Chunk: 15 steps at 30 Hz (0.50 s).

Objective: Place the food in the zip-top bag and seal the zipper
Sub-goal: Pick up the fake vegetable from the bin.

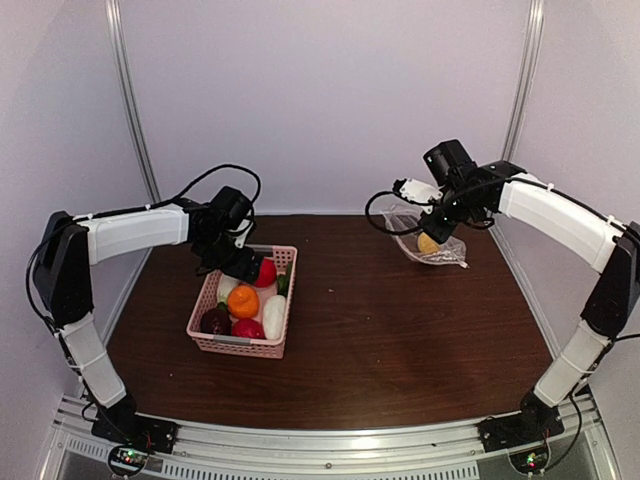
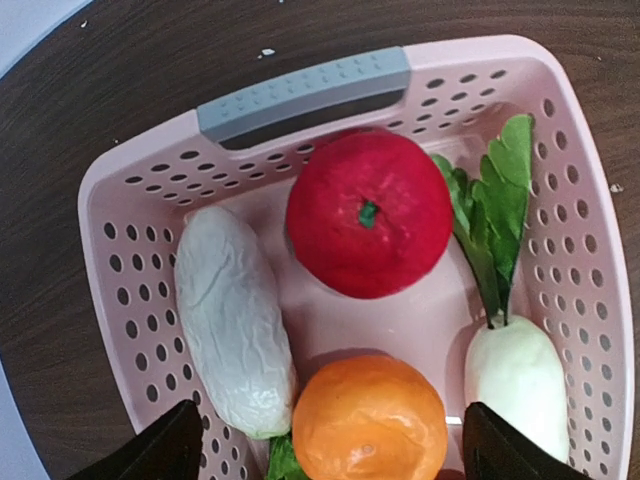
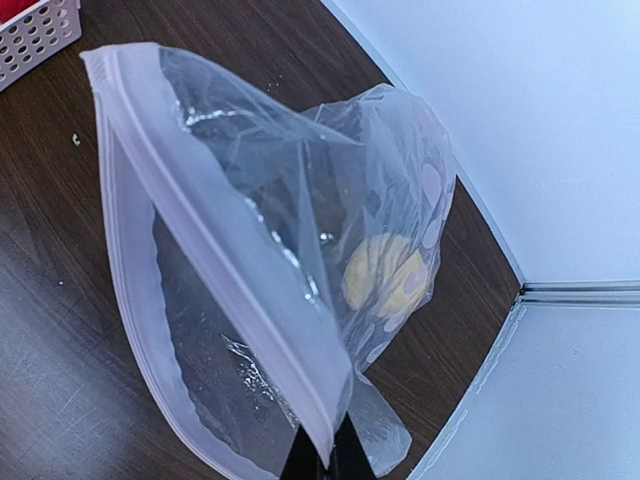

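The food lies in the pink basket (image 1: 205, 312): a red piece (image 1: 265, 272), an orange piece (image 1: 243, 300), a white radish (image 1: 273, 316) and a dark maroon piece (image 1: 215, 320). My left gripper (image 1: 243, 264) hangs open over the basket's far end. In the left wrist view its fingers (image 2: 172, 448) straddle the orange piece (image 2: 370, 420), with the red piece (image 2: 368, 212) and a leafy radish (image 2: 515, 385) beyond. My right gripper (image 1: 438, 226) is shut on the mouth edge of the zip-top bag (image 3: 250, 300), holding it up and open. A yellow piece (image 3: 385, 275) sits inside. The zipper (image 3: 225, 255) runs along the mouth.
A second white radish (image 2: 232, 318) lies along the basket's left wall, by the grey handle (image 2: 300, 92). The basket's corner shows in the right wrist view (image 3: 35, 30). White enclosure walls stand close behind the bag and at both table sides.
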### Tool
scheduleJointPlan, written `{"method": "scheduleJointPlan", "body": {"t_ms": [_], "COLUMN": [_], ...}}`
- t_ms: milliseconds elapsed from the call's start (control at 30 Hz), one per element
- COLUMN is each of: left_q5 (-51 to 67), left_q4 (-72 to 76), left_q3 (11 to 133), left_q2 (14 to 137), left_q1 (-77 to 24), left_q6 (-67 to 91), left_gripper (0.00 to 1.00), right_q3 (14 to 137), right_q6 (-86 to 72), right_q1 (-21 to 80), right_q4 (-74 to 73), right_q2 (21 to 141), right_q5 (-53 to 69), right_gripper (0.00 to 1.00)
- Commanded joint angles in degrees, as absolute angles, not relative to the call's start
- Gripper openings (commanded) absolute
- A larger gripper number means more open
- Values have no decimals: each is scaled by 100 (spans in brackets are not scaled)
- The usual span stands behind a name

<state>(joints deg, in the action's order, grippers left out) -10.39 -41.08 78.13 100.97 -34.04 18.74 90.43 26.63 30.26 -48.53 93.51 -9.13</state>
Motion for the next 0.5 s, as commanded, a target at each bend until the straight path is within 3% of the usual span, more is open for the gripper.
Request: {"method": "scheduleJointPlan", "body": {"t_ms": [0,467], "left_q5": [-463,-334], "left_q4": [-3739,-3678], "left_q3": [8180,9310], "left_q2": [10429,11760], "left_q1": [-3201,-2968], "left_q6": [1758,1628], "left_gripper": [91,87], "right_q3": [8956,8582], "right_q6": [2503,2426], "right_q1": [3036,3036], "right_q4": [-4726,-4598], "right_q2": [9191,8864], "right_q5": [-671,-525], "right_gripper": [0,0]}}
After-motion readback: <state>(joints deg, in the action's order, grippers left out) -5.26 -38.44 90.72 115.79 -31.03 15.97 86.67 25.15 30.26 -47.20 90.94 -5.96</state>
